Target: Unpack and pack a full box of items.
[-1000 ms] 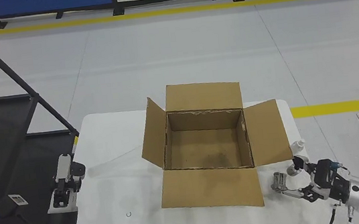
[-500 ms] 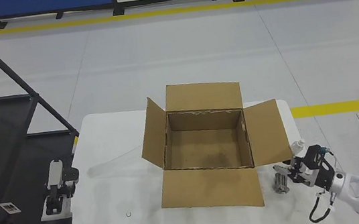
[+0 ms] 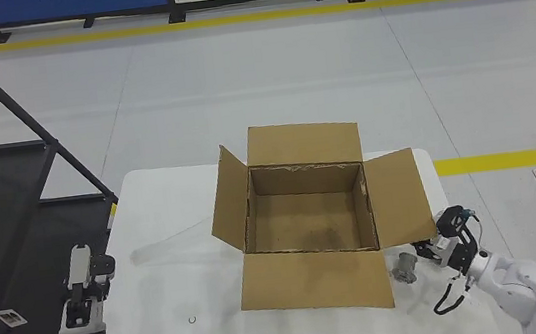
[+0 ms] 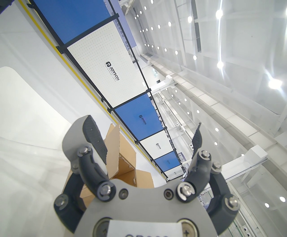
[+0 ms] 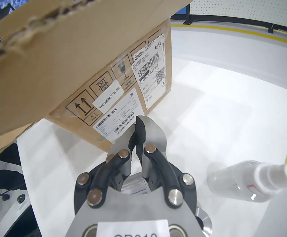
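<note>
My right gripper (image 5: 136, 129), fingers pressed together on nothing, sits low beside the box (image 5: 107, 85), under a flap. A bottle (image 5: 237, 183) stands near. My left gripper (image 4: 143, 124) is spread, well apart from the box, past the table (image 3: 180, 268) edge.

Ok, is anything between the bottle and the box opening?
Yes: the box's right flap juts out between the bottle, standing on the table, and the opening. The shut right claw is close to the box's side.
</note>
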You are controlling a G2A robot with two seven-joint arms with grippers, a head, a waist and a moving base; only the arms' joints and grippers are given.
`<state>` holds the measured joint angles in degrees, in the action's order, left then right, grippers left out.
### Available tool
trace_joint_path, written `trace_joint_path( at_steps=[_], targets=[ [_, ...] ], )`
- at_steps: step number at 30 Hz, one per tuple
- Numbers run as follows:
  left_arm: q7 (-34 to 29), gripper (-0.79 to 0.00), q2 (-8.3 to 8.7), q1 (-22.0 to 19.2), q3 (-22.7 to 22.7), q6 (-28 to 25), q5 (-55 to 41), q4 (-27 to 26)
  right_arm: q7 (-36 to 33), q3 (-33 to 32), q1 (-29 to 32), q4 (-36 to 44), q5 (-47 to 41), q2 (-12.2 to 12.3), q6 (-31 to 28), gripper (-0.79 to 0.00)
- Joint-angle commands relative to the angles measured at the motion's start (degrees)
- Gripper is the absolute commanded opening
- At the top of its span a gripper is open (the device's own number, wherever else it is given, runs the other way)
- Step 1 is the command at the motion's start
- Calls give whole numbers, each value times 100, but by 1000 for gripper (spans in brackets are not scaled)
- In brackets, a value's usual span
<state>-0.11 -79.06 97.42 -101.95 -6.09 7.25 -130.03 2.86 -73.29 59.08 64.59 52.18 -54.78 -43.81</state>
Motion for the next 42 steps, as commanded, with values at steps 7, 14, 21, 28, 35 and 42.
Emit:
trace_joint_path(
  at_steps=[7, 14, 21, 28, 35, 42],
  targets=[
    [96, 0, -6, 131, -58, -83, -45, -22, -304, 296, -411, -164, -153, -122, 81, -785],
    [206, 0, -14, 233, -128, -148, -112, -25, -480, 569, -743, -386, -267, -229, -121, -785],
    [273, 0, -21, 299, -186, -204, -156, -29, -527, 803, -948, -482, -287, -327, -264, -785],
    [300, 0, -26, 339, -217, -230, -171, -31, -487, 973, -1071, -496, -226, -408, -283, -785],
    [319, 0, -30, 368, -259, -260, -198, -67, -448, 1094, -1148, -381, -107, -477, -153, -785],
    [343, 0, -36, 428, -347, -317, -264, -95, -529, 1201, -1228, -252, -102, -551, 73, -785]
  ],
)
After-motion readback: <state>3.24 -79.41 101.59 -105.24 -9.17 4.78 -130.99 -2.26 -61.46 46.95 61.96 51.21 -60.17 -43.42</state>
